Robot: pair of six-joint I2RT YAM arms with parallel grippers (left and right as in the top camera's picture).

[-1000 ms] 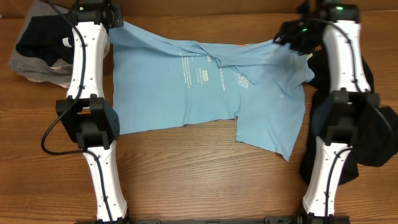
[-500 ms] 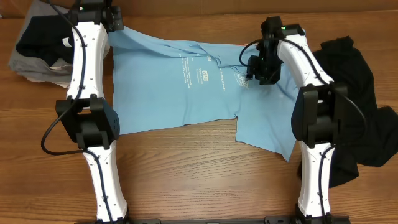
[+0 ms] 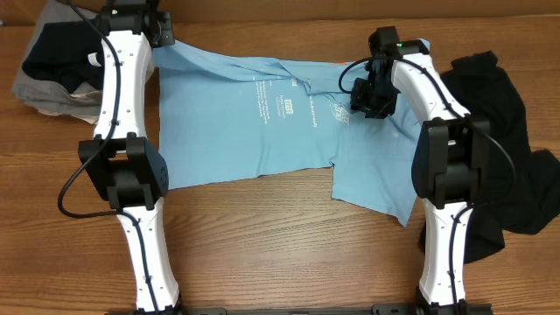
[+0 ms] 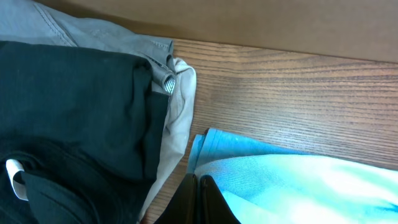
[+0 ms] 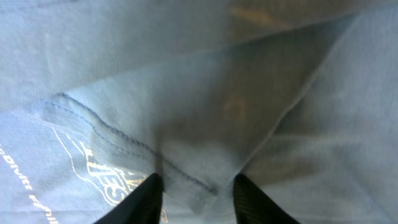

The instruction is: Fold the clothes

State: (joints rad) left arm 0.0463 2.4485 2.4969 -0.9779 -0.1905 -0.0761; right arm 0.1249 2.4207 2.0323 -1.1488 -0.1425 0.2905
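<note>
Black garment (image 3: 499, 96) lies beside right arm; right fingers (image 5: 146, 199) narrowly straddle blue T-shirt (image 3: 227, 131) fold; left fingers (image 4: 189, 205) pinch its corner.

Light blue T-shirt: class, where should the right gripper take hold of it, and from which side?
Grip the stitched hem fold beside the lettering on the light blue T-shirt. Come down from above: the fold rises as a ridge off the flat cloth, and the right gripper straddles it.
</note>
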